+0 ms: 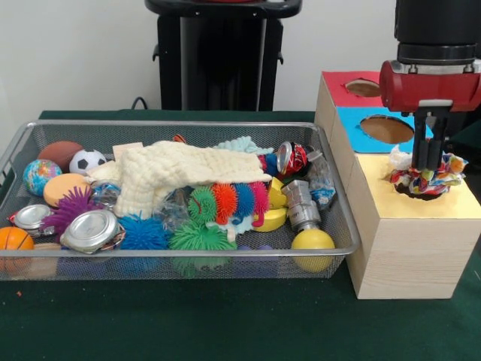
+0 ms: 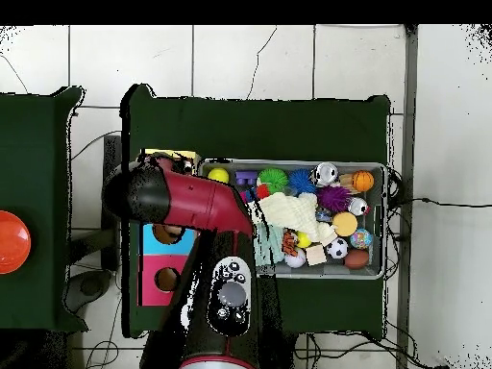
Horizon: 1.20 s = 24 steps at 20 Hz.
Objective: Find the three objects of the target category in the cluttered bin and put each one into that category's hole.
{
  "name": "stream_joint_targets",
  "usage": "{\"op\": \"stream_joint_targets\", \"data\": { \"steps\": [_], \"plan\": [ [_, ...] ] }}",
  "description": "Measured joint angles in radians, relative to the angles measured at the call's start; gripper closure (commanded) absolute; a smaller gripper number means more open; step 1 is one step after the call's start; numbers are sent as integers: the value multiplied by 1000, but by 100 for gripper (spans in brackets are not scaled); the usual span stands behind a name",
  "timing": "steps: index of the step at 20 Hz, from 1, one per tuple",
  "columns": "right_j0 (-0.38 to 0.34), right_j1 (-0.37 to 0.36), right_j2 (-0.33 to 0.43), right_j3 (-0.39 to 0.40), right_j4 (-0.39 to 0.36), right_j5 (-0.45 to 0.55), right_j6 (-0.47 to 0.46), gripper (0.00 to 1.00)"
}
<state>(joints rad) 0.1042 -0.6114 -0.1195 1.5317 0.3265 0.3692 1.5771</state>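
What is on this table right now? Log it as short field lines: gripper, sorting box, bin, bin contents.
gripper: gripper hangs over the yellow hole, jaws at a multicoloured cloth bundle; grip cannot be judged
sorting box: wooden box with red section, blue section, yellow section, each with a round hole
bin: wire mesh bin beside the box on green table cover
bin contents: cream knitted cloth, soccer ball, globe ball, spiky rubber balls, crushed can, yellow ball

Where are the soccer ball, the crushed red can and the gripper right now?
soccer ball point(image 1: 87, 160), front view, middle of its white and black face.
crushed red can point(image 1: 291, 159), front view, its side by the silver top.
gripper point(image 1: 429, 159), front view, black fingertips at the patterned cloth.
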Motion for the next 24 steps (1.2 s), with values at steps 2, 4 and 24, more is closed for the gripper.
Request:
{"op": "stream_joint_targets", "data": {
  "steps": [2,4,24],
  "plan": [
    [2,0,0,0,0,0,0,100],
    [5,0,0,0,2,0,0,100],
    [32,-2,0,24,18,0,0,100]
  ]
}}
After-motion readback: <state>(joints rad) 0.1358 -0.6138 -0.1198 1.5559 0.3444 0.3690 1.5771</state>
